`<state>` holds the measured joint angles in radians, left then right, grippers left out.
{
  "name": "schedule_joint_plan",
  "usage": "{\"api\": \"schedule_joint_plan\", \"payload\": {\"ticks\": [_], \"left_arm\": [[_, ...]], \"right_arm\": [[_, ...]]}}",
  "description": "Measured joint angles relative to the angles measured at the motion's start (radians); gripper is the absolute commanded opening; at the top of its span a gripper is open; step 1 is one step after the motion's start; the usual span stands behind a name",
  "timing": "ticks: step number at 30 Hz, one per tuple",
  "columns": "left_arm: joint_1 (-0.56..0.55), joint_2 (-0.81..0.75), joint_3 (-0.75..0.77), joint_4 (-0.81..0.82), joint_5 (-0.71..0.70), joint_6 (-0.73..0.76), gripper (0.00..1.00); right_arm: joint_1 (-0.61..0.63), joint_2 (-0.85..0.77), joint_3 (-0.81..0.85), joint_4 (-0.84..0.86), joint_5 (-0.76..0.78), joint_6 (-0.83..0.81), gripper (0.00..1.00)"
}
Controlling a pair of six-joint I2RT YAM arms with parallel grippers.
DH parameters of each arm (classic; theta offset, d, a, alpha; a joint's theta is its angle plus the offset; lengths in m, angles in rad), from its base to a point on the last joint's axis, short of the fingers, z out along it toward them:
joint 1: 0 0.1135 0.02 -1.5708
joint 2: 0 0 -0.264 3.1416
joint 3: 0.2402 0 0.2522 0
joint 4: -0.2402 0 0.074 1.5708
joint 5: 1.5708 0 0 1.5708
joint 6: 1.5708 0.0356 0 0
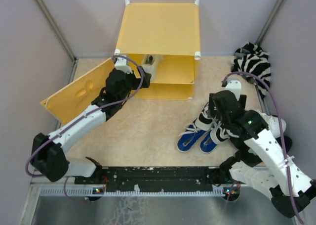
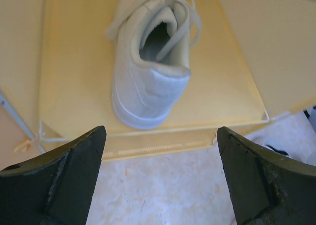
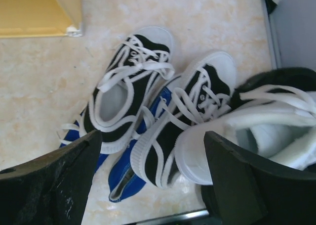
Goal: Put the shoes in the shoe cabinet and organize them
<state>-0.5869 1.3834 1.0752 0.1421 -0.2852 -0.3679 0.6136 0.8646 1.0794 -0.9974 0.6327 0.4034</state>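
1. Right gripper [image 3: 152,136]: fingers spread wide and gripping nothing, hanging over the shoe pile at about 4 o'clock on the table.
2. The pile holds two black-and-white shoes [image 3: 123,91], side by side with toes toward the far right. They lie on top of the blue pair [image 1: 190,138].
3. A white shoe [image 3: 276,121] touches the pile at its 3 o'clock, opening facing up.
4. One black-and-white tongue carries a small round mark that is too small to read. No other writing is legible.
5. Left gripper [image 2: 160,133]: released, fingers wide apart with nothing between them. It sits just outside the cabinet mouth at about 11 o'clock on the table.
6. The door [image 1: 79,91] is swung open toward 9 o'clock of the cabinet, embossed shape facing up.
7. The cabinet [image 1: 160,29] stands at 12 o'clock. A second white shoe [image 2: 145,81] stands upright on its shelf at the left of the opening, heel toward the gripper and toe pointing in.
8. A zebra-striped cloth [image 1: 254,62] lies at 2 o'clock by the far wall.
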Motion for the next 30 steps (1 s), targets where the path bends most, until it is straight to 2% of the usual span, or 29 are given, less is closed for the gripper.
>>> {"api": "schedule_joint_plan", "payload": {"ticks": [5,10,22,30], "left_arm": [[0.000,-0.155,-0.153,0.020,0.108,-0.002,0.98],[0.000,-0.208,-0.254,0.029,0.207,-0.024,0.97],[-0.007,-0.260,-0.354,0.005,0.312,-0.075,0.97],[-0.010,-0.402,-0.358,-0.024,0.312,-0.080,0.98]], "right_arm": [[-0.105,0.007,0.077,-0.123,0.044,0.041,0.84],[-0.154,0.027,0.106,-0.189,0.073,0.066,0.82],[-0.182,0.091,0.098,-0.215,0.063,0.121,0.75],[-0.262,0.125,0.079,-0.200,0.021,0.105,0.73]]}}
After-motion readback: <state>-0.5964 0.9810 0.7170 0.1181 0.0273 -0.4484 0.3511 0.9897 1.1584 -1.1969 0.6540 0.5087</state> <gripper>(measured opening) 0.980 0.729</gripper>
